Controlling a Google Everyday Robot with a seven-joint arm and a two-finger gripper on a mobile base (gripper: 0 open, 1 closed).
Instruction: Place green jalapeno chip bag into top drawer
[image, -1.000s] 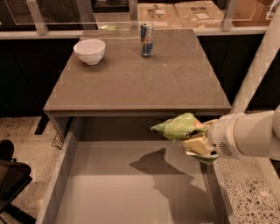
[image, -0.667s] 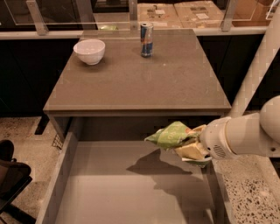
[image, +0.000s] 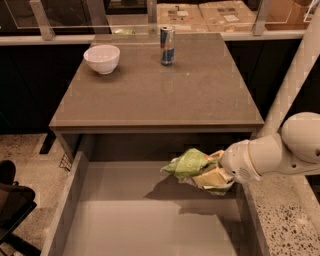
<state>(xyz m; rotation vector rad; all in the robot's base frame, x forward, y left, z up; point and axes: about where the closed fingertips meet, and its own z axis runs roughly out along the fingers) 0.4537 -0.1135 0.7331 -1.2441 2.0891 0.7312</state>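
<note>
Below the tabletop's front edge, toward its right corner, the gripper (image: 206, 175) is opening its tan fingers (image: 214, 178) at one end of the green jalapeno chip bag (image: 189, 162); the bag juts leftward above the floor of the top drawer (image: 125, 220), clear of it judging by its shadow; brought there, I'd say, so a release drops it inside; a white bowl (image: 102, 58) near the back-left corner and a drink can (image: 167, 45) by the back edge stand well apart.
</note>
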